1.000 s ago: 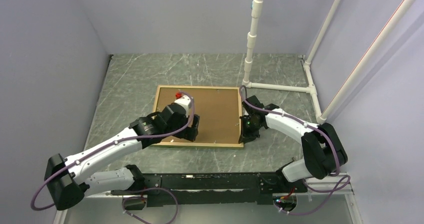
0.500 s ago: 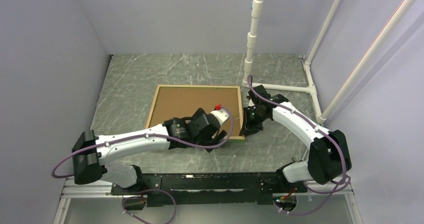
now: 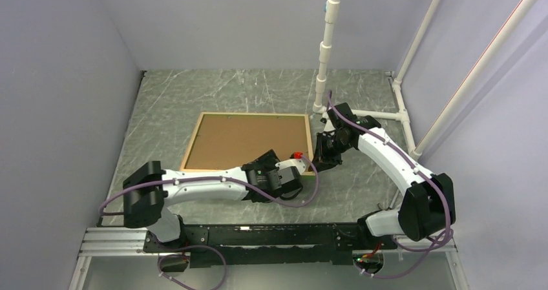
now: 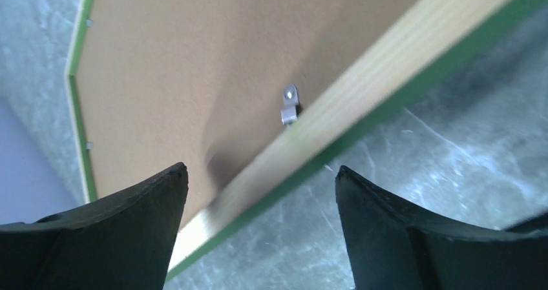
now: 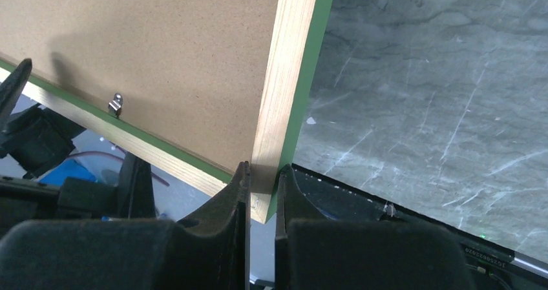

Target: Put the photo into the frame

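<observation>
- The frame lies at the centre of the counter with its back up, so you see light wood rails with a green outer edge.
- A brown backing board fills the frame's opening.
- Small metal clips sit along the inner edge of the rails. One shows in the left wrist view and another in the right wrist view.
- Your right hand is at about 4 o'clock on the frame. Its fingers are drawn narrow and pinch the right-hand rail just beside the near right corner, wood face on one side and green edge on the other.
- In the right wrist view that corner seems raised off the counter, but the overhead view does not settle this.
- Your left hand is at about 5 o'clock on the frame, just off the near rail. Its jaws stand wide with nothing between them, and the rail and the clip lie ahead of the fingers, apart from them.
- The left arm stretches low across the counter from 7 o'clock, and the right arm reaches in from 4 o'clock.
- A white pipe stand rises at 1 o'clock from the frame.
- The black base rail runs along the near edge at 6 o'clock.
</observation>
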You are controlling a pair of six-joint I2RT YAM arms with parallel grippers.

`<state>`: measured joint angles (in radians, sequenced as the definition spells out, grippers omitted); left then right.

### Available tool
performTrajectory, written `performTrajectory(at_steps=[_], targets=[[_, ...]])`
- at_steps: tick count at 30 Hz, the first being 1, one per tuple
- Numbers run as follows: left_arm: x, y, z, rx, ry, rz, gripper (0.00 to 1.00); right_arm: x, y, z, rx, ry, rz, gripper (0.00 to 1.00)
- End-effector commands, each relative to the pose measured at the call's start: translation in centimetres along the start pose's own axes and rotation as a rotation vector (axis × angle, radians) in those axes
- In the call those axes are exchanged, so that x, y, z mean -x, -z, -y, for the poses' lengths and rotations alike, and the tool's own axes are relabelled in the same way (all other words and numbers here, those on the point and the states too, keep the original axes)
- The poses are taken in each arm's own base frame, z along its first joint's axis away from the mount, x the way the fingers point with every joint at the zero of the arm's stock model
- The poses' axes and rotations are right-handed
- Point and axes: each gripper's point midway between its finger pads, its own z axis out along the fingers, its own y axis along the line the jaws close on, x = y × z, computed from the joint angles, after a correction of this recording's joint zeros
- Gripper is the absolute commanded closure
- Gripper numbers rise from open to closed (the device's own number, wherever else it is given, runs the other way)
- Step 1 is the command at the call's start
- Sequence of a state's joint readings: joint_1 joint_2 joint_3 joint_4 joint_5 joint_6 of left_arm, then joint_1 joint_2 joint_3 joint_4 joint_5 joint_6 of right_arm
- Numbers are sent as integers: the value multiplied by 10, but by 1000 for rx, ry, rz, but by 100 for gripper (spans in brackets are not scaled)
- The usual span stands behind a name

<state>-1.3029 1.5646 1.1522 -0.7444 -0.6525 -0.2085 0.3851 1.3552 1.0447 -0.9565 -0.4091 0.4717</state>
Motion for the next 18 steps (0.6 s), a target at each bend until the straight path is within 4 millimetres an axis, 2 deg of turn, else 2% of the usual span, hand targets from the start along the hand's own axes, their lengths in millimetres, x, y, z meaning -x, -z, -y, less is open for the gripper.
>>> performTrajectory(at_steps=[1,4,6,11,14,18], targets=[[16,2,-23,161,8,17,17,0,30,-44,206,88,23,100],[14,-1,-28,213,-1,0,26,-1,32,-47,221,84,20,100],[12,-1,-31,237,-3,-6,36,-1,33,-47,224,86,20,100],[8,3,-34,245,-23,-10,75,1,34,-48,229,87,33,100],[8,7,-38,249,-20,-1,87,4,38,-51,238,99,50,99],[8,12,-45,270,-15,7,98,9,43,-55,250,118,82,92]])
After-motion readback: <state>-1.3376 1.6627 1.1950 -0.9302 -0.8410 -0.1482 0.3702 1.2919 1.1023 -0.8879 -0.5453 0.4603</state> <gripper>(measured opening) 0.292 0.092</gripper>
